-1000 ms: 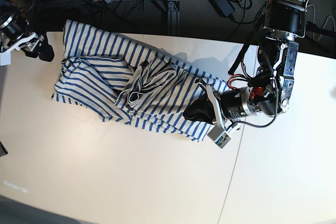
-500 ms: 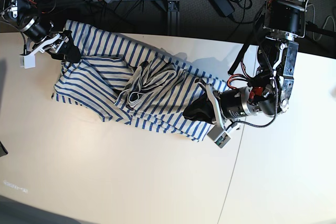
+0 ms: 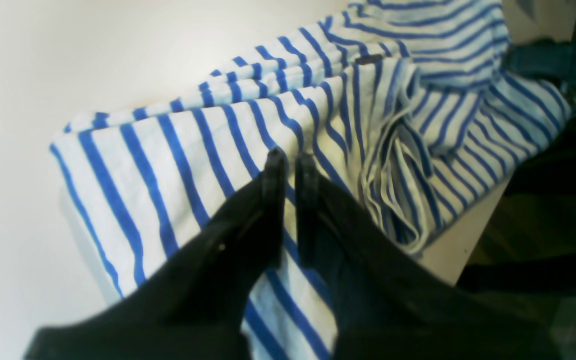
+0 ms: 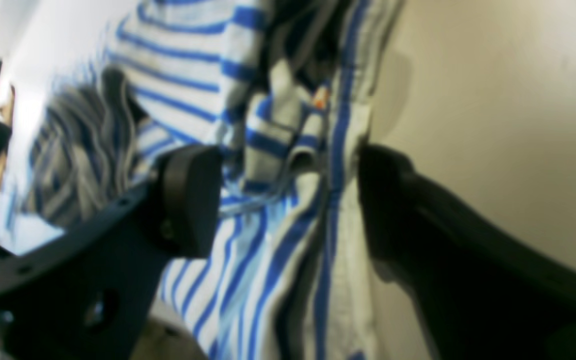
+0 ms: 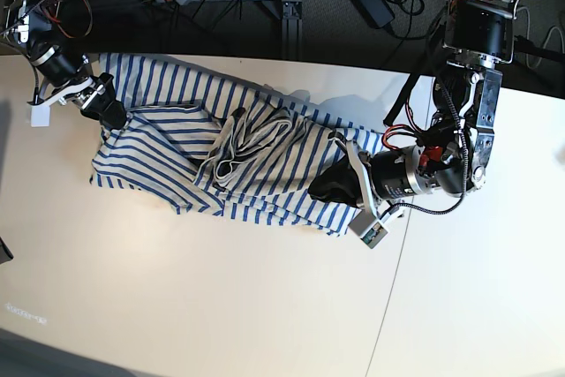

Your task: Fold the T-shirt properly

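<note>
Black arms with red wiring, black cables, matte black tool fingers.

The T-shirt is soft, matt knitted cloth, creased and bunched at its middle. The table has a smooth, matt, pale surface. The left gripper and right gripper fingers are matt black plastic.

White T-shirt with thin blue stripes, bolder blue just ahead of the black left gripper. Between the black fingers of the right gripper, a small orange mark on greyish-white striped cloth. Cream table beneath.
</note>
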Robot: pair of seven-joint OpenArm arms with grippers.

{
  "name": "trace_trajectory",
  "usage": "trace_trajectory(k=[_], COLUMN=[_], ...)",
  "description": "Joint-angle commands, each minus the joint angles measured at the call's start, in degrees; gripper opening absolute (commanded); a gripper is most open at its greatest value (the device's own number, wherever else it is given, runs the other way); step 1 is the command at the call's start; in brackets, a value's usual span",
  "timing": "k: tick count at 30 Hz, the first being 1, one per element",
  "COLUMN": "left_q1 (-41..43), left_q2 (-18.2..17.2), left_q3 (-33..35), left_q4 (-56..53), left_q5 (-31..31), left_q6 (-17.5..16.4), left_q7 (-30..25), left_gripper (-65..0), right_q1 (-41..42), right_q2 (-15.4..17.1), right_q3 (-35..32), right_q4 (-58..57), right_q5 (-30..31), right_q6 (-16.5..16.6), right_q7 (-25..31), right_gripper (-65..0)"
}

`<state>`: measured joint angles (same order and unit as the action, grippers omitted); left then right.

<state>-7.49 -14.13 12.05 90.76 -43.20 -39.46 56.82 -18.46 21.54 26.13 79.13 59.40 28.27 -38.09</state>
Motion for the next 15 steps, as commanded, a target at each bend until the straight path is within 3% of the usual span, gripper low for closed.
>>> trace_trajectory(k=[1,8,15], left_q1=[-1.2,-1.2,-1.2], left_q2=[-0.2,-0.2,-0.2], left_q3=[-0.2,-0.2,-0.2], left_q4=[1.0,1.0,1.0], left_q5=[-1.2,-1.2,-1.2], left_q6=[-0.5,-0.5,-0.5], left_q7=[-0.8,-0.9,-0.9], left_gripper=[-60.9,-60.9,-60.9], right_q1=[0.0,0.9,1.5], right_q2=[0.2,-0.2,-2.6], right_q3=[0.2,0.2,0.2], right_q4=[-1.2,-3.8,-3.8], right_q5=[-1.8,-1.3,-0.9], right_q6=[4.0,4.0,4.1], right_q7=[-1.6,-1.4,-0.5], right_gripper=[-21.3,-21.3,-21.7])
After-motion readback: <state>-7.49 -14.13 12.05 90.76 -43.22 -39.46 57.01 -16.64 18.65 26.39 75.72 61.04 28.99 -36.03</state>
